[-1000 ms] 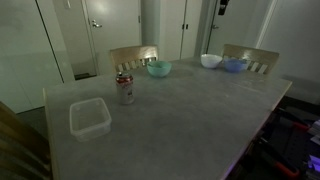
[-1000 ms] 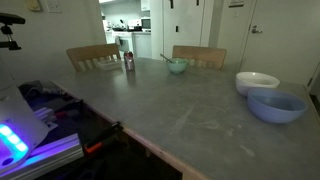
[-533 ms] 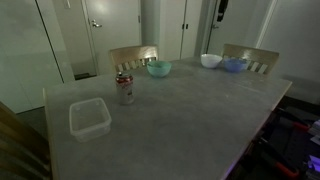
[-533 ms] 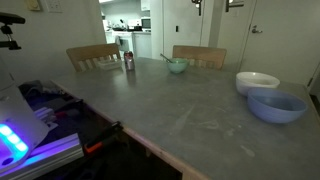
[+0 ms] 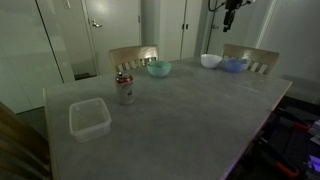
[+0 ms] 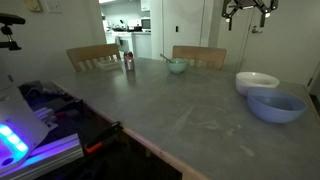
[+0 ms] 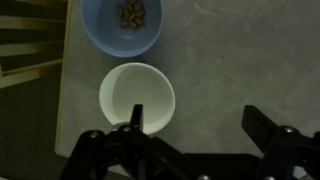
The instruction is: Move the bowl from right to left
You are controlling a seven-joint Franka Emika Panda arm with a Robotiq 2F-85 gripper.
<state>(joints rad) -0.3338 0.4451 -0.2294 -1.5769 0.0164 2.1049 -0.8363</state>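
Note:
The blue bowl (image 5: 235, 65) sits at the far right corner of the grey table, next to the white bowl (image 5: 210, 61). In an exterior view it is the nearest bowl (image 6: 275, 105), with the white bowl (image 6: 257, 82) behind it. In the wrist view the blue bowl (image 7: 122, 25) lies at the top with small brown pieces inside, and the white bowl (image 7: 137, 95) is below it. My gripper (image 7: 198, 122) hangs high above them, open and empty, with one fingertip over the white bowl's rim. It shows at the top of both exterior views (image 5: 230, 12) (image 6: 249, 10).
A teal-green bowl (image 5: 159, 69) with a utensil and a red can (image 5: 125, 90) stand mid-table. A clear plastic container (image 5: 89, 118) lies at the near left. Wooden chairs (image 5: 133, 58) line the far edge. An open doorway (image 6: 125, 28) is beyond.
My gripper has moved down and sideways at the top of both exterior views, above the two bowls. Nothing on the table has moved.

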